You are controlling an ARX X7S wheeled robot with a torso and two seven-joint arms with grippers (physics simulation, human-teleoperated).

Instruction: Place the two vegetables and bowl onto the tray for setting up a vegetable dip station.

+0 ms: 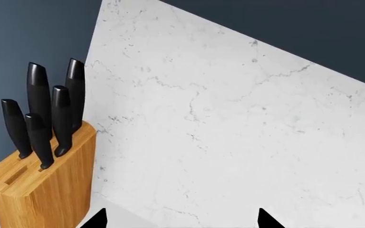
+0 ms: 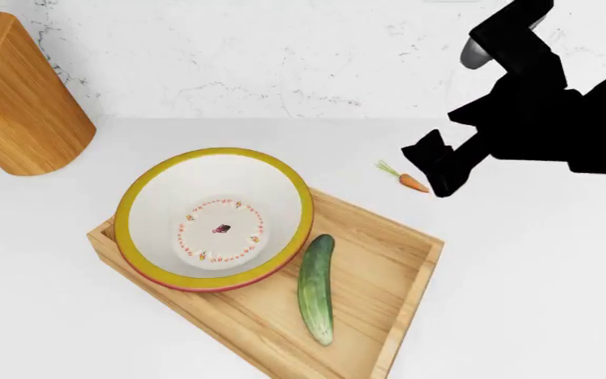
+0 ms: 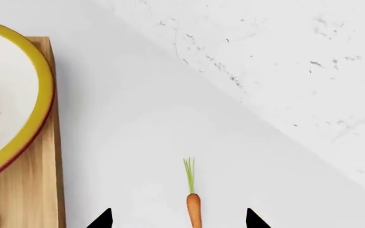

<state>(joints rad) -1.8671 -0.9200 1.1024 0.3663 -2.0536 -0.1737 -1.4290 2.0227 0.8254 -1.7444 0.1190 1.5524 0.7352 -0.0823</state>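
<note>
Carrot not on the tray, bowl and cucumber on it

Tray [image 2: 387, 312] of light wood lies nearest on the white counter [image 2: 535, 268], turned at an angle. On it, at the right of the bowl, the cucumber [image 2: 317, 288] lies flat, with its far end just beside the bowl's rim. The bowl [image 2: 215, 219] rests on the left part of the tray; it is wide, and its yellow rim reaches over the tray's left edge. Inside it is white with a ring of small red-orange marks.

Farther and to the right, the carrot [image 2: 410, 181] lies on the counter, apart from the tray, with its green top pointing to the far left. The right gripper [image 2: 437, 162] hangs over it, just at its right side. In the right wrist view the two black fingertips [image 3: 101, 219] stand apart, and the carrot [image 3: 194, 209] lies between them on the counter; they do not touch it.

At the far left a wooden knife block [image 2: 19, 99] stands near the marble wall [image 2: 282, 55], with black handles [image 1: 40, 102] sticking out of it. The left gripper [image 1: 181, 221] shows only in its own wrist view: two fingertips set wide apart, holding nothing, pointed toward the wall beside the block.
</note>
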